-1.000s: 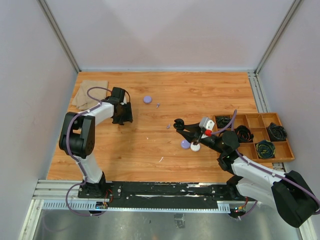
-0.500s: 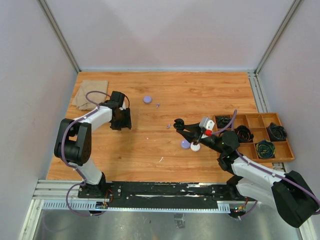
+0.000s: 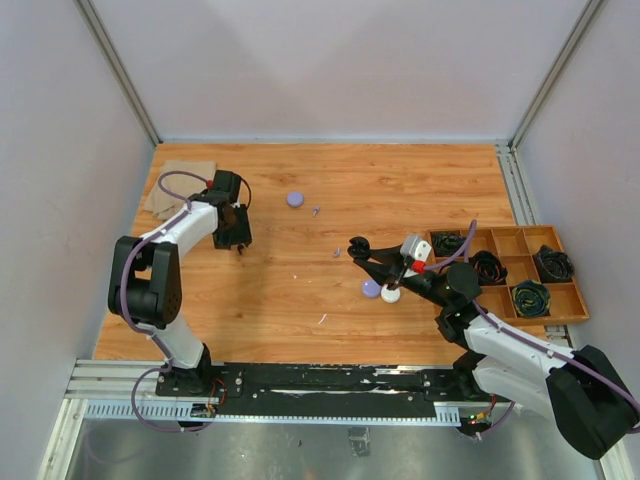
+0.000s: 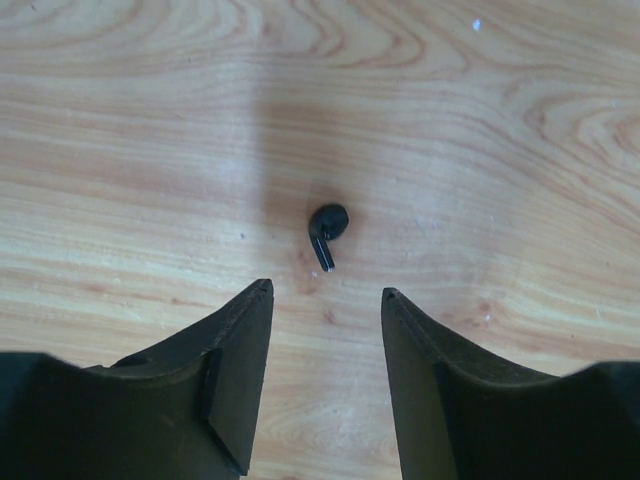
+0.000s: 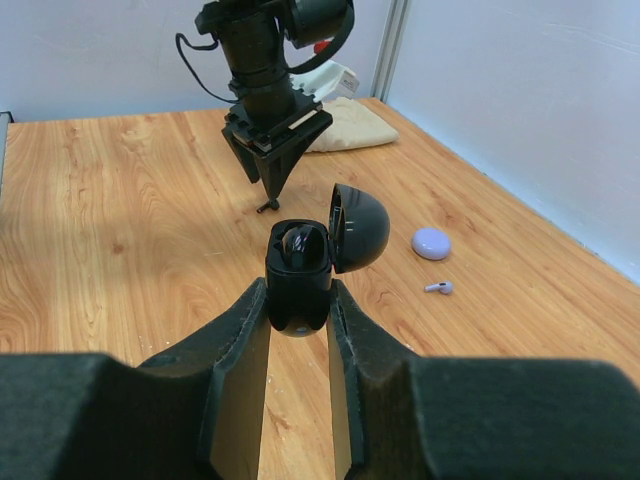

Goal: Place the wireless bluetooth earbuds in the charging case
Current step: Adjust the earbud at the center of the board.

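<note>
A black earbud (image 4: 328, 232) lies on the wood just beyond my left gripper (image 4: 326, 293), which hangs open above the table with nothing between its fingers. That same earbud (image 5: 267, 207) shows under the left gripper (image 5: 272, 150) in the right wrist view. My right gripper (image 5: 298, 300) is shut on the black charging case (image 5: 298, 275), whose lid (image 5: 358, 228) stands open; something glossy black sits inside it. From above, the case (image 3: 357, 247) is held over the table's middle and the left gripper (image 3: 232, 230) is at the far left.
A pale purple round case (image 3: 295, 199) and a purple earbud (image 3: 316, 211) lie behind the middle. A purple case (image 3: 371, 289) and a white case (image 3: 390, 294) sit under the right arm. A beige cloth (image 3: 180, 185) lies far left; a wooden tray (image 3: 520, 242) of cables stands right.
My left gripper has shifted a little toward the left and back, and its jaws have narrowed slightly. The right arm and the case have not moved.
</note>
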Controlling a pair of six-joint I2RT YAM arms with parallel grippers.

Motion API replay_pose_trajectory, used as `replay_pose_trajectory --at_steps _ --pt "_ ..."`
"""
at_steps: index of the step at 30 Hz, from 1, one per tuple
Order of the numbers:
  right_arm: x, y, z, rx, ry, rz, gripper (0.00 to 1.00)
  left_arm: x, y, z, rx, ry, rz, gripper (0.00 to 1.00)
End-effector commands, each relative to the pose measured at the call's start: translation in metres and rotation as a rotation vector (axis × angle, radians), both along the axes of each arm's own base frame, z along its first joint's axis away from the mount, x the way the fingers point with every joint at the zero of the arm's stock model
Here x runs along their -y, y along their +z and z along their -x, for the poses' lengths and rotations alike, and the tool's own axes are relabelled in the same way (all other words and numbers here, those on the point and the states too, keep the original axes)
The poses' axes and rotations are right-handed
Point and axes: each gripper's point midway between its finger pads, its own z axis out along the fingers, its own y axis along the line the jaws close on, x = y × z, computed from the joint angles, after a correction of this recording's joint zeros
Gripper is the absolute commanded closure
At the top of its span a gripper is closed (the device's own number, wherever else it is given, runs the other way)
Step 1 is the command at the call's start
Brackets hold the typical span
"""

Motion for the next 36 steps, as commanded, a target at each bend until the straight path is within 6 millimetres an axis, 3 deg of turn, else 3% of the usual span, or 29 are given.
replay_pose_trajectory --at_steps 1,13,19,29,36 --pt "0.000 0.008 0.004 0.024 0.005 -0.021 0.94 -0.010 -0.002 -0.016 -0.010 0.043 -0.042 0.51" --pt "0.000 0.007 0.003 0.024 -0.001 -0.017 0.94 -0.009 -0.021 -0.030 -0.064 0.030 -0.052 0.56" --pt "0.000 0.007 0.002 0.024 -0.003 -0.017 0.94 -0.002 -0.028 -0.027 -0.091 -0.002 -0.024 0.63" --pt "-0.001 0.007 0.004 0.024 0.004 -0.017 0.94 0.001 -0.041 -0.022 -0.130 -0.049 -0.033 0.63" --pt "-0.001 0.008 0.004 0.024 0.005 -0.018 0.94 0.013 -0.051 -0.016 -0.162 -0.113 -0.046 0.70"
